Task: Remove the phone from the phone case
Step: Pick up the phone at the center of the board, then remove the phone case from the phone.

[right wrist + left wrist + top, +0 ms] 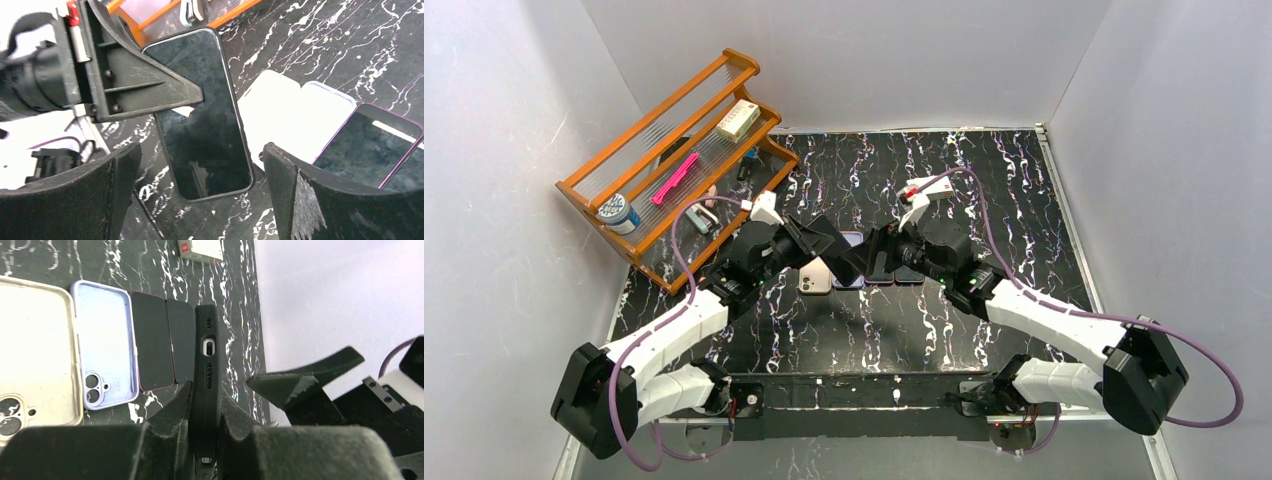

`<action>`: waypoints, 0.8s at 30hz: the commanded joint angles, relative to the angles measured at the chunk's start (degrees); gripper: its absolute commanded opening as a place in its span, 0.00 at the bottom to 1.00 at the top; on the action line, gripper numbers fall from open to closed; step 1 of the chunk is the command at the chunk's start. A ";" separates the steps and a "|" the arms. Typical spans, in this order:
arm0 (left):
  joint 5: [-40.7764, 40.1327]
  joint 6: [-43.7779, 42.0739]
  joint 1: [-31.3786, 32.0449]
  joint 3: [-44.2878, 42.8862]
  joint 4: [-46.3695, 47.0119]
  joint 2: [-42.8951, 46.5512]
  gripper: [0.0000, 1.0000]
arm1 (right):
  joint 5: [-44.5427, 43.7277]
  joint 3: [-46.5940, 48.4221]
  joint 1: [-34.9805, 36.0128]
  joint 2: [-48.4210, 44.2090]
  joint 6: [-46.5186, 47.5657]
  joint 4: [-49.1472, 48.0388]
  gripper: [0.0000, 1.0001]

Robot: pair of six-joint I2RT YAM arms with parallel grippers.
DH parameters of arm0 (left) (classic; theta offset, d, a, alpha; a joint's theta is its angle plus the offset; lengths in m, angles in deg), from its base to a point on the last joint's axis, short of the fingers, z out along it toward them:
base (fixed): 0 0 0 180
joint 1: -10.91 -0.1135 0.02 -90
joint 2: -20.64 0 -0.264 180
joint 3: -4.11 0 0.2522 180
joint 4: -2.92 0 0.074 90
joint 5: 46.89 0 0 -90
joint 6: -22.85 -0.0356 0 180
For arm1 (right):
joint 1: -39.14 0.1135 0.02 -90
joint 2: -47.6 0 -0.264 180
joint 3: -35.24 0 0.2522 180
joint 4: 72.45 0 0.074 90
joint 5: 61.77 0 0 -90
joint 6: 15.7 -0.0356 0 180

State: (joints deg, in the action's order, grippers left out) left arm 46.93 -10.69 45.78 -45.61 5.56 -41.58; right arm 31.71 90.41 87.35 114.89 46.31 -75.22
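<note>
No words, brand names or numbers can be read in any of the three views. A small red square mark [185,247] is seen on the end of a white box [206,249] at the top of the left wrist view, but whatever is printed in it is too blurred to be made out. Faint print is seen on a pale box [737,118] lying on the wooden rack [592,173] in the top view, too small to be read.

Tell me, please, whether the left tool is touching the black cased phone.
Touching. The left wrist view shows the left tool with its fingers clamped against both sides of the black cased phone.
</note>
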 commanded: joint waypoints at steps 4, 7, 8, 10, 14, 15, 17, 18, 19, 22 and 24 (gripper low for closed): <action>-7.46 8.27 -1.70 4.24 12.30 6.26 0.00 | 1.78 -7.01 -2.17 -4.42 -13.81 -11.70 0.99; -9.18 10.43 -1.74 6.20 15.38 7.99 0.00 | 3.99 -9.26 -3.02 -3.88 -17.72 -15.36 0.99; -9.52 11.25 -1.78 6.86 16.54 8.39 0.00 | 5.00 -9.81 -3.19 -3.51 -18.69 -16.62 0.99; -9.73 12.98 -1.83 7.94 18.74 9.04 0.00 | 6.99 -11.09 -3.61 -2.56 -21.17 -19.64 0.99; -9.93 16.11 -1.84 10.15 22.58 9.98 0.00 | 10.51 -13.33 -3.97 -1.13 -24.72 -27.51 0.97; -9.83 17.00 -1.83 10.66 23.49 10.08 0.00 | 11.43 -13.63 -4.14 -0.78 -25.40 -29.16 0.96; -9.63 18.97 -1.83 11.64 25.30 10.10 0.00 | 12.87 -14.23 -4.38 0.02 -26.92 -32.55 0.90; -9.44 19.94 -1.87 12.04 26.25 10.10 0.00 | 13.35 -14.43 -4.51 0.44 -27.70 -33.91 0.88; -9.14 20.77 -1.85 12.49 27.25 10.02 0.00 | 13.88 -14.61 -4.74 0.84 -28.49 -35.64 0.83; -7.94 21.89 -1.90 12.42 28.90 9.68 0.00 | 15.60 -15.12 -5.20 2.17 -30.58 -40.31 0.76; -7.58 22.89 -1.83 12.62 29.74 9.64 0.00 | 16.77 -14.82 -5.31 3.12 -31.59 -42.41 0.71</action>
State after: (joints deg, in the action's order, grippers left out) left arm 39.41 8.55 44.23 -32.52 26.35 -33.49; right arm 44.96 75.83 82.56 116.64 18.36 -106.81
